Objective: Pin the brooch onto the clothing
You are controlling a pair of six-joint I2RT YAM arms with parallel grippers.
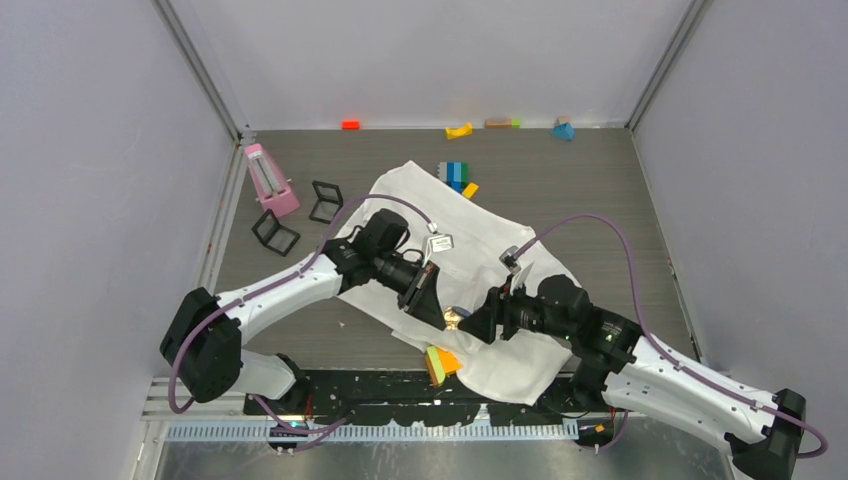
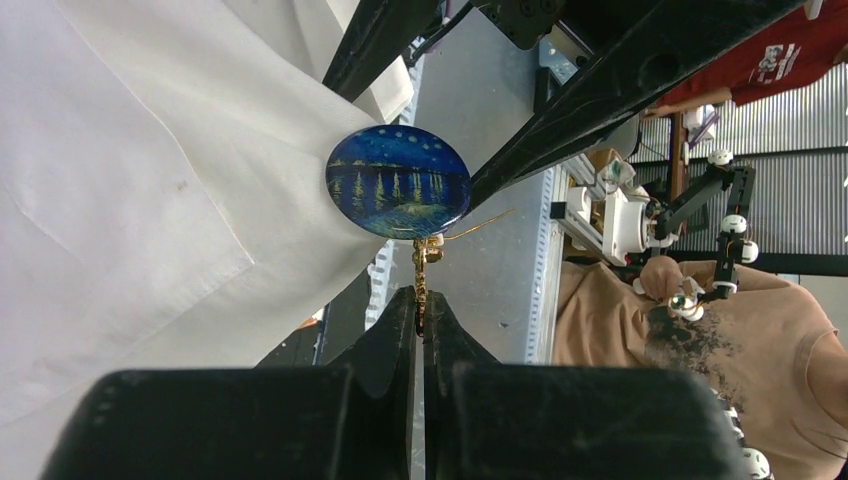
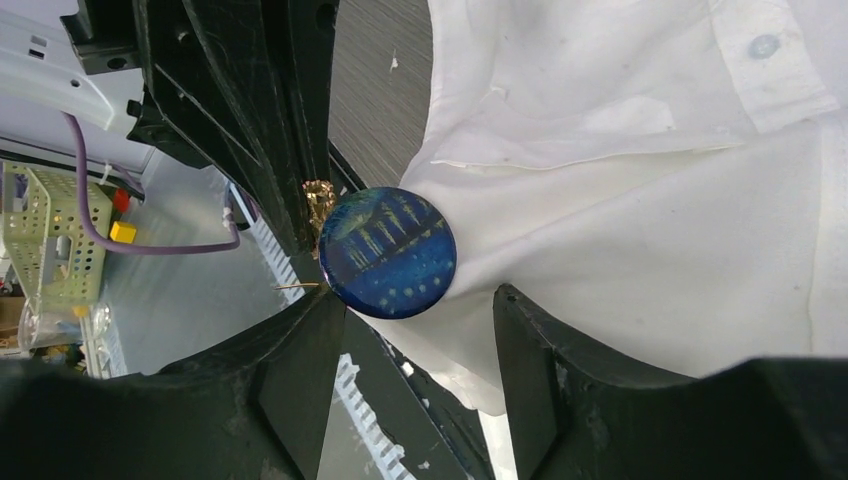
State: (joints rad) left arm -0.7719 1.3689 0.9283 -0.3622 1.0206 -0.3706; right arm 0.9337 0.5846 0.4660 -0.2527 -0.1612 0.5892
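1. Left gripper [image 2: 420, 305] - jaws pressed together on the gold clasp [image 2: 422, 255] of the brooch [image 2: 398, 181]. The round dark-blue face sits just past the fingertips, held up off the table [image 1: 600, 190].
2. Right gripper [image 3: 418, 300] - jaws wide apart, gripping nothing. The brooch hangs just beyond its tips, and a fold of the white shirt [image 3: 640, 230] runs into the gap between them.
3. Key relation: the shirt fabric bunches to a point against the brooch's edge on one side, while the thin pin wire [image 2: 480, 222] sticks out the opposite side, pointing away from the cloth.
4. Axis: the clasp stem lines up with the left fingers' long axis, and the pin wire lies roughly crosswise to it.
5. Whether the pin passes through any fabric behind the disc - cannot tell, as the disc hides it.
6. The two grippers meet tip to tip over the shirt's near edge. The left one has the brooch and the right one is nearer the fold.
7. Judgement: the next move likely needs the right jaws to close on the fold and bring the cloth to the pin tip. The risk is the pin skating off the thin fabric.
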